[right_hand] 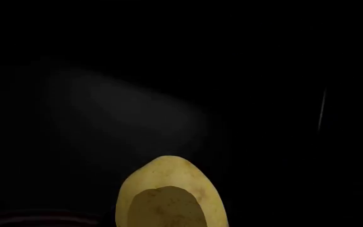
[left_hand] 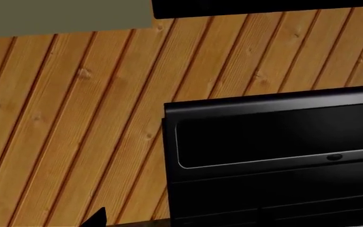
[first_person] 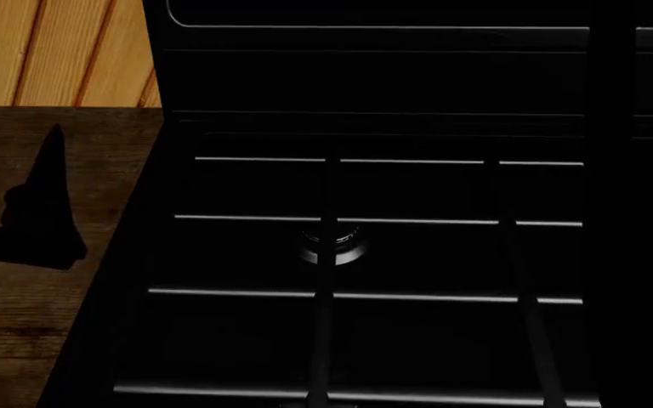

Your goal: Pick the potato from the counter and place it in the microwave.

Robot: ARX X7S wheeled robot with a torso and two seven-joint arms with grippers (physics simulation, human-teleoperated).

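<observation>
Right end effector's grip state I cannot tell, though the potato (right_hand: 170, 194) looms close in darkness; firm, smooth, roundish, best pinched across its middle.

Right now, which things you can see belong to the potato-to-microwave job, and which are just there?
Part of the job:
- potato, close to the right wrist camera, dark all around it
- counter, dark wood grain, beside the stove
- left tool, a dark shape over the counter

Just there:
- black gas stove with its grates
- wooden plank wall
</observation>
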